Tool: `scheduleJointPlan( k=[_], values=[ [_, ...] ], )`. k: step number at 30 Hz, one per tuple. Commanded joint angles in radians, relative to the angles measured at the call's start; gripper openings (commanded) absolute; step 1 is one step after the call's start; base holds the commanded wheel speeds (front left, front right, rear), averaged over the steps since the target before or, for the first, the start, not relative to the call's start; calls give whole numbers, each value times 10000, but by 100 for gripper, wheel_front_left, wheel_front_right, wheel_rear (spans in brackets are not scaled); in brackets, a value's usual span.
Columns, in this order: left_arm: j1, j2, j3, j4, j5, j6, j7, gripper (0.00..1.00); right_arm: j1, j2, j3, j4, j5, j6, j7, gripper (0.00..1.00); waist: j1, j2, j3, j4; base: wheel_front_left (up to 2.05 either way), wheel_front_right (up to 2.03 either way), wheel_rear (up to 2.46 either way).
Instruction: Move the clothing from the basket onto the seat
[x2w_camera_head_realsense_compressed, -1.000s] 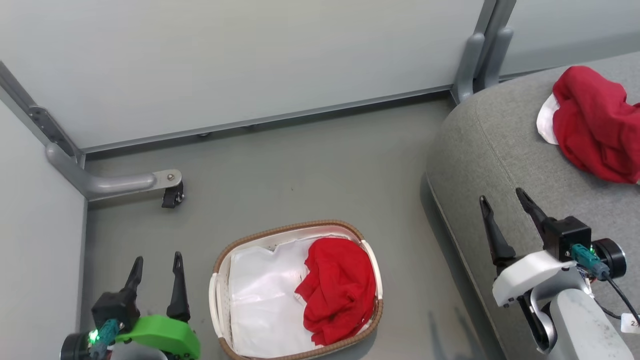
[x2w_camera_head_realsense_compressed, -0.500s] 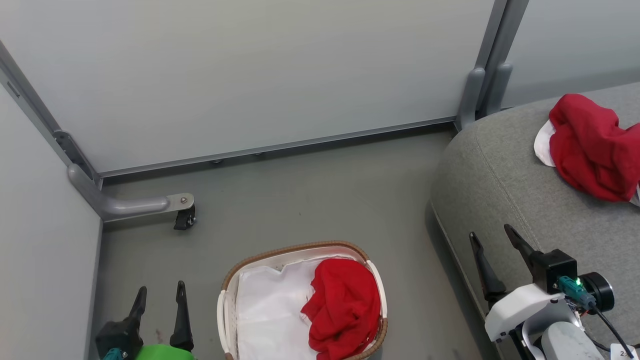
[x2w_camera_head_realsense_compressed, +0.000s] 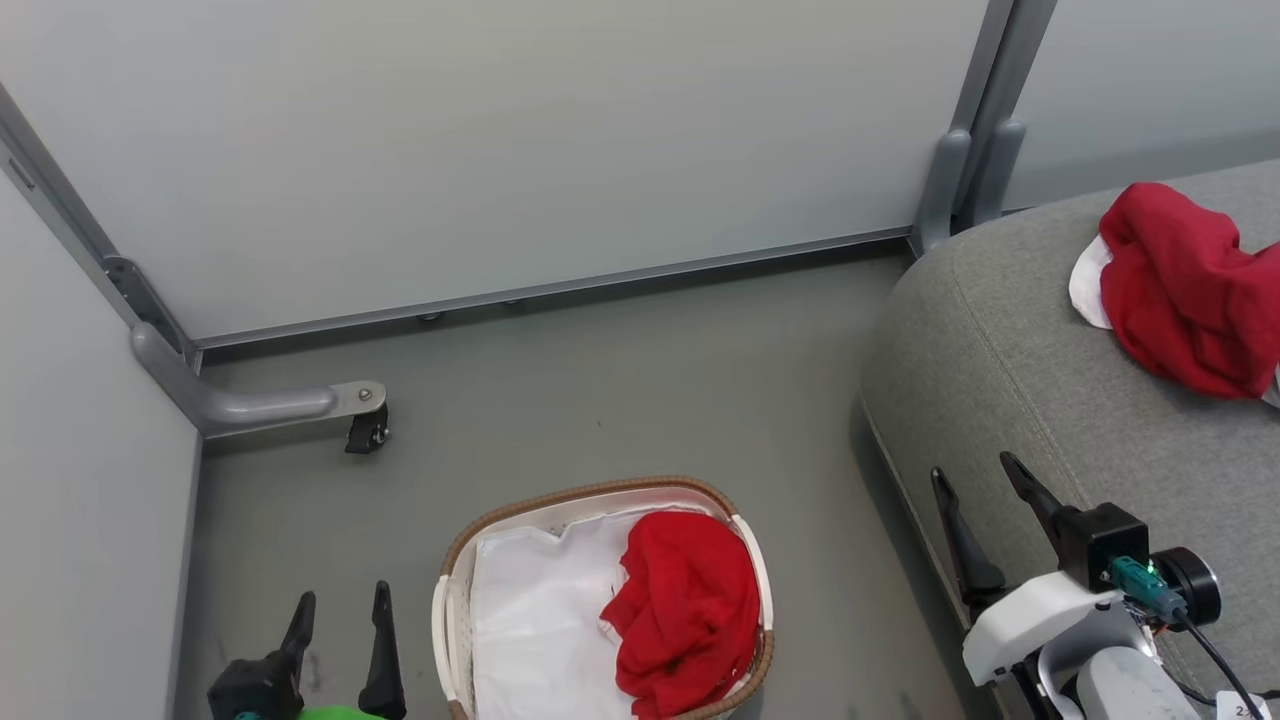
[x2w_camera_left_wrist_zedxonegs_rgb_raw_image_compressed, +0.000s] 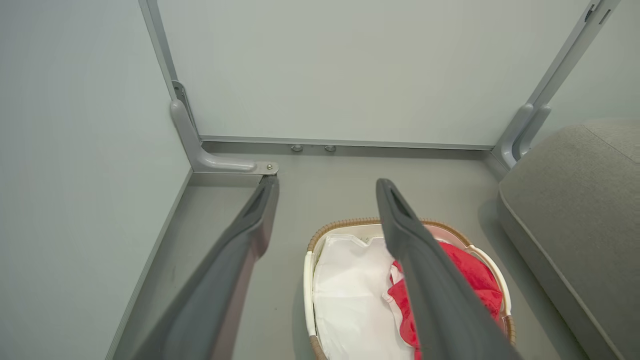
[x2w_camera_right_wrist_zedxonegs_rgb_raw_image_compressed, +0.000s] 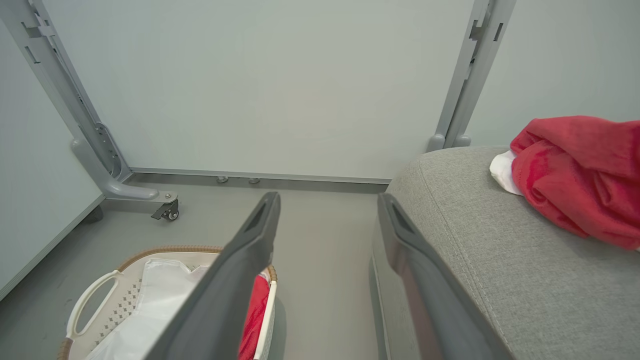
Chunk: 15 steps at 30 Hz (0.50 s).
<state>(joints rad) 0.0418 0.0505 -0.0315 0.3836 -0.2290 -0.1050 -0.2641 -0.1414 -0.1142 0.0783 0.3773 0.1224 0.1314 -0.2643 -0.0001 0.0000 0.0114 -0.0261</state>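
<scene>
**A:** Tools first?

**B:** Low at the left, the left tool (x2w_camera_head_realsense_compressed: 342, 598): long dark fingers spread wide, nothing between them. Low at the right, the right tool (x2w_camera_head_realsense_compressed: 972, 468): likewise spread and empty, near the front edge of the seat (x2w_camera_head_realsense_compressed: 1000, 350).

**A:** And outward from there?

**B:** Between the two, on the floor (x2w_camera_head_realsense_compressed: 620, 390), an oval basket (x2w_camera_head_realsense_compressed: 560, 497) with a brown woven rim. Inside, a white liner (x2w_camera_head_realsense_compressed: 540, 620) across the left half, and a crumpled red garment (x2w_camera_head_realsense_compressed: 685, 610) heaped against the right wall. Up on the grey seat, well apart from the basket, a second red garment (x2w_camera_head_realsense_compressed: 1185, 290) with a white part at its left edge.

**A:** Handling?

**B:** Probably light, soft and floppy; not fragile, little slip. Likely to sag and trail once lifted. Best taken at a raised fold near the top of the heap, pinching deep enough for several layers yet clear of the liner beneath, to avoid dragging that out too.
</scene>
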Motion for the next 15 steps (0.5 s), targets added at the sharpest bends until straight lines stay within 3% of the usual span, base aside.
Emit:
scheduleJointPlan(
  k=[1, 15],
  values=[
    [-114, 9, -107, 56, -16, -59, -5, 100, -137, -17, -15, -87, 41, -14, -1, 100, 1, 0, 129, -62, 0, 0, 0],
    [-2385, 16, -955, 837, -689, -246, -5, 100, -1956, 279, 393, -1010, 186, -14, -1, 100, 1, 0, 2918, -1200, 0, 0, 0]
  ],
)
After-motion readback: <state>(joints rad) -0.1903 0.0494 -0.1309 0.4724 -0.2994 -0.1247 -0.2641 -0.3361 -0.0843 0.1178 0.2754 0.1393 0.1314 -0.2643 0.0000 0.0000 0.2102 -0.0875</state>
